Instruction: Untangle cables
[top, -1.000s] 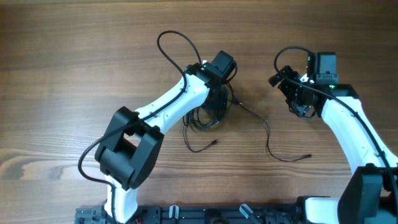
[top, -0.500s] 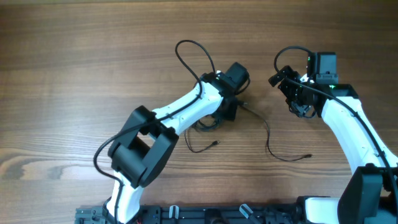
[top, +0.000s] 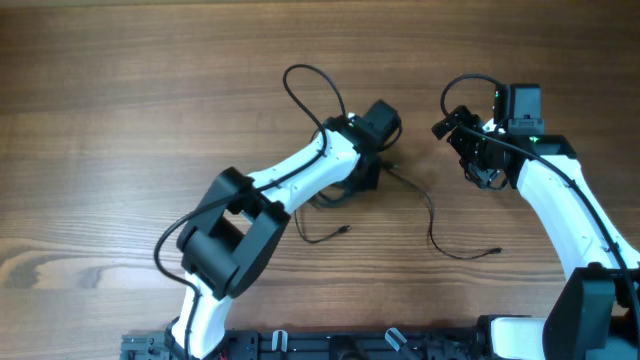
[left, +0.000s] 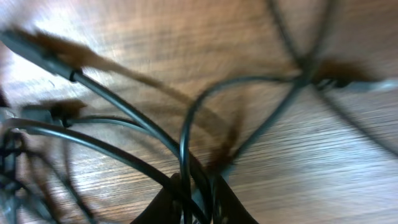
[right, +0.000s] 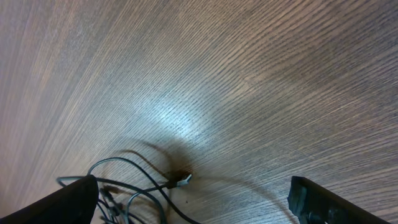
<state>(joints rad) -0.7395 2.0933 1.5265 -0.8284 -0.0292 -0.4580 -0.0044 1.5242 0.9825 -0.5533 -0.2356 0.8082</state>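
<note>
Shifted across the heap toward its partner, the left tool (left: 196, 202) now sits at the right edge of the tangle, fingers clenched on a few strands of the cables (left: 183, 149) that run up between them. Most of the heap lies beneath that tool and back under its arm on the counter (top: 120, 120). One long strand trails away from it toward the right tool (right: 189, 196) and curls to a loose end. A shorter tail lies free on the arm's side.

The right tool gapes wide and holds nothing. It hangs over bare counter, with a small plug (right: 185, 179) lying below the gap between its fingers.

By their look the cords are light, limp and very thin. They are likely to slip through a loose pinch and to drag the whole heap if pulled hard. The plugs are the only stiff parts and may catch in loops. The best hold would seem to be a single free strand just behind a plug, outside the knot, not a bundle.

No container shows in any view.
</note>
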